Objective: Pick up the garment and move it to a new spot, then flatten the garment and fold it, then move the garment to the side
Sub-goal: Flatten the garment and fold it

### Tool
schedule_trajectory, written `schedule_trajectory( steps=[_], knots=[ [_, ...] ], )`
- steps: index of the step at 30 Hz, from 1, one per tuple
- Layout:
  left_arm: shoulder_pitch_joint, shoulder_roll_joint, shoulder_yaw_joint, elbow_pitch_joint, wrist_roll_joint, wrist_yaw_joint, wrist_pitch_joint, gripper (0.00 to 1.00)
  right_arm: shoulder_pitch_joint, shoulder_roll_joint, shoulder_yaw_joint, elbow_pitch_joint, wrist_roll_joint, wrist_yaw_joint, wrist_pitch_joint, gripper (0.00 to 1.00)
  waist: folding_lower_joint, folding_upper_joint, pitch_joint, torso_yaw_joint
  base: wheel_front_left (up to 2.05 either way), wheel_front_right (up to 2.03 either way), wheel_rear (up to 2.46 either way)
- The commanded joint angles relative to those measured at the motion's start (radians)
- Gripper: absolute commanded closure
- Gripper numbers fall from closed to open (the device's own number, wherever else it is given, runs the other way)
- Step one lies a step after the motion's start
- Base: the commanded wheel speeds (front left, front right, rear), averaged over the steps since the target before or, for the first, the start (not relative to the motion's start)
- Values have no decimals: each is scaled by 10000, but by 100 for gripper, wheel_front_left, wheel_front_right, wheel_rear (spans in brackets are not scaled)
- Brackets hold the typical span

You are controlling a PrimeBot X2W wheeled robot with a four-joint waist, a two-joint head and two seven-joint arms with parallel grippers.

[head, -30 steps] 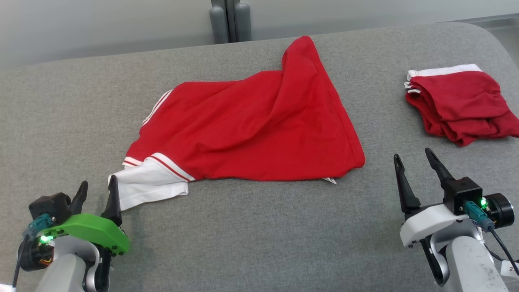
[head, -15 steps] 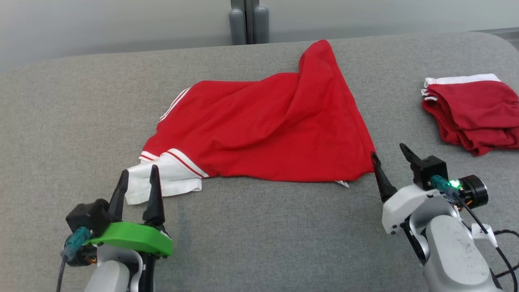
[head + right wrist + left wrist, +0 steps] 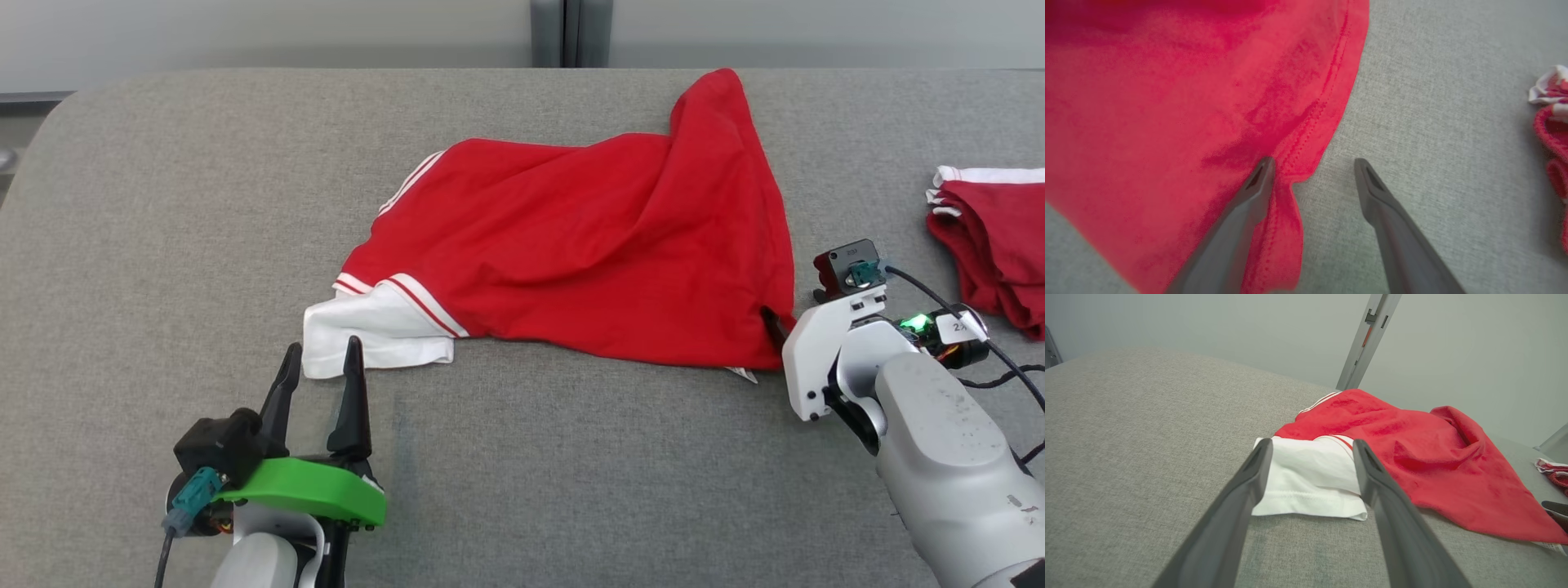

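A red garment with a white striped sleeve lies rumpled on the grey padded table. My left gripper is open just short of that white sleeve, whose hem sits between the fingers' line in the left wrist view. My right gripper is open at the garment's near right corner; its left finger rests on the red hem, its right finger over bare grey cloth. In the head view the right wrist hides most of those fingers.
A second red garment with white trim lies folded at the table's right edge, also seen in the right wrist view. A grey post stands behind the table's far edge. Bare grey surface stretches to the left and front.
The camera has panned, shifting the scene rightward. My left gripper has come in front of the white sleeve, and my right gripper has tipped down onto the garment's right corner. Both stay open.
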Motion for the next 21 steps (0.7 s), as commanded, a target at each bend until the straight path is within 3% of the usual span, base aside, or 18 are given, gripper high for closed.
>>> schedule_trajectory(
  steps=[1, 2, 5, 6, 13, 21],
  knots=[
    [110, -28, 57, -6, 142, -58, -25, 0, -170, -131, 227, 191, 350, -16, 261, 3, 0, -1, 52, 198, 0, 0, 0],
    [112, -48, 74, -6, 166, -75, -25, 0, -245, -169, 352, 254, 551, -16, 358, 52, 0, -1, 56, 240, 0, 0, 0],
    [132, -126, 111, -25, 224, -117, -25, 0, -481, -274, 789, 363, 1208, -13, 566, 91, 0, -1, 70, 351, 0, 0, 0],
    [141, -145, 119, -29, 245, -136, -26, 0, -551, -313, 917, 376, 1366, -13, 597, 100, 0, -1, 73, 377, 0, 0, 0],
    [141, -265, 153, -11, 335, -238, -26, 0, -1220, -608, 1711, 419, 1883, -14, 142, 100, 0, -1, 148, 543, 0, 0, 0],
    [-9, -329, 96, 84, 418, -338, -26, 0, -2349, -179, 1558, 1253, 1584, -15, -830, 100, 0, -1, 275, 560, 0, 0, 0]
  ],
)
